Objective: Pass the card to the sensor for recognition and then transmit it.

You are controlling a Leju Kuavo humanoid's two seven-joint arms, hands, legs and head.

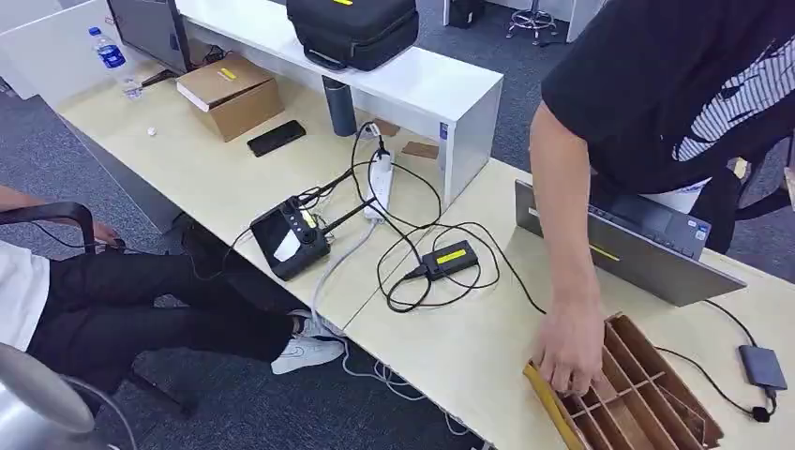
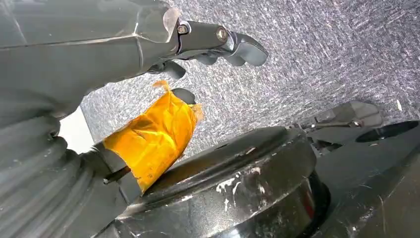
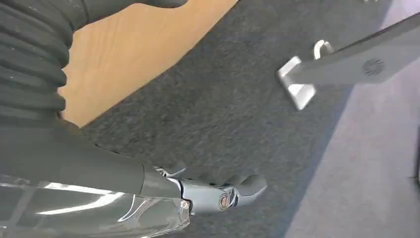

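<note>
While hanging low beside the body, holds nothing in the left hand: fingers stretched out and apart from the thumb, over grey carpet. Shows a wrap of orange tape round that thumb, probably padding or added grip for pinching something thin. Same on the other side: right hand loose, fingers slightly bent and closed on nothing, also above carpet, with the edge of the pale wooden surface just behind it. Looks like a waiting posture, kept clear of the surface while a person's hand works there.

Reaches, that person's hand, into the far left part of a brown cardboard divider box, well apart from both robot hands. Probably setting or straightening the card there for pickup, since the slots would keep a card upright on its edge and easy to pinch. Cannot make out the card itself: hidden under the person's fingers or too small to tell. Only a yellow strip along the box rim just below those fingers, possibly tape, possibly not.

Sits beyond the box, farther from both hands, the likely sensor: a small black unit with a yellow label, cabled, lying flat and face up so a card can be passed over it. Judged stage: nothing grasped yet.
</note>
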